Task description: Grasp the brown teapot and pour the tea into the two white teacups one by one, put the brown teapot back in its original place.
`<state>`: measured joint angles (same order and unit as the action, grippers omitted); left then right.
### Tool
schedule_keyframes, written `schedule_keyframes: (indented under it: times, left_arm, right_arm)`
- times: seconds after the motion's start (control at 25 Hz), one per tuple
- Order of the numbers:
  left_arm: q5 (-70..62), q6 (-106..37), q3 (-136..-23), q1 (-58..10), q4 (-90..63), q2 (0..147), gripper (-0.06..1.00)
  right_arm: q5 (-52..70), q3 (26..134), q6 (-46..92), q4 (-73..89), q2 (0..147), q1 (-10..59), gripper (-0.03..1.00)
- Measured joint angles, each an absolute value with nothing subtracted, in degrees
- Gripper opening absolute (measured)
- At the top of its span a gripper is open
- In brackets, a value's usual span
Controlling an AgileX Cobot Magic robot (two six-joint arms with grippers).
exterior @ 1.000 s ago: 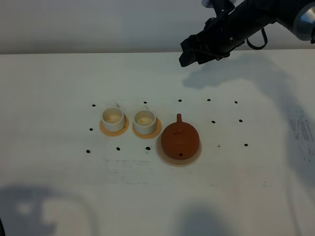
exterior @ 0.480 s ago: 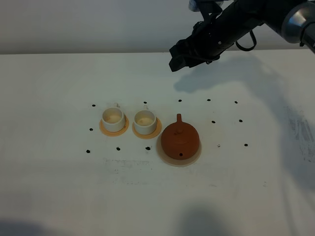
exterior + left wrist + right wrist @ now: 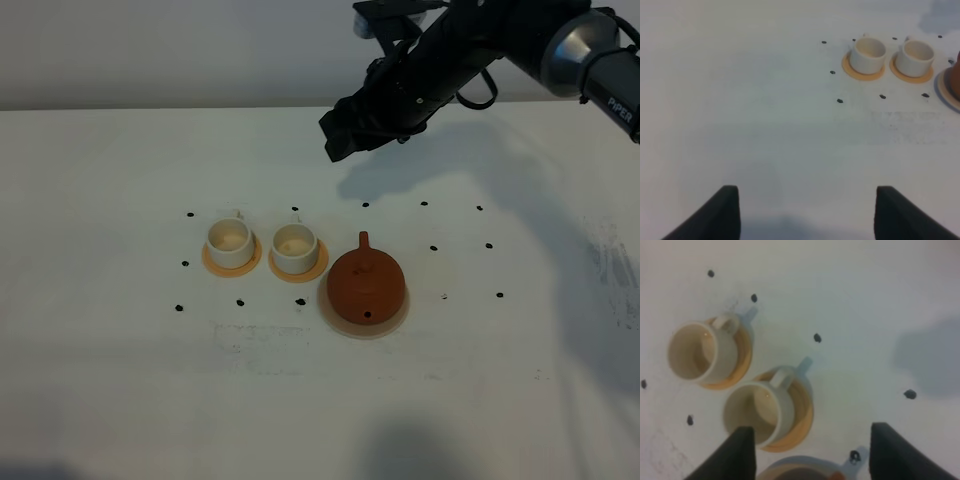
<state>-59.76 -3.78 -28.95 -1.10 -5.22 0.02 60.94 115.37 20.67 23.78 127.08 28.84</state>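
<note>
On the tabletop [image 3: 120,400], right of the two white teacups [image 3: 295,247] | brown teapot [image 3: 367,284] sits on beige coaster [image 3: 342,322] | right gripper [image 3: 338,138] hovers beyond it, jaws wide apart, empty | teapot probably heavy, smooth, fragile clay; best taken by its handle.

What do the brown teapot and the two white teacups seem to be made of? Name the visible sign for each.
The brown teapot is probably unglazed clay: its reddish-brown surface is matte, without shine. The two white teacups are likely glazed ceramic: smooth white walls, and cream insides with a small glint in the right wrist view.
</note>
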Motion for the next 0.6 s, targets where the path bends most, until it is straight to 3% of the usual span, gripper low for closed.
schedule_keyframes:
  times: [0.6]
  left_arm:
    - [-59.8,-3.8,-28.9,3.4,-5.2,-0.2,0.59]
  right_arm:
    - [60.1,115.4,17.5,17.0,127.1,32.8,0.47]
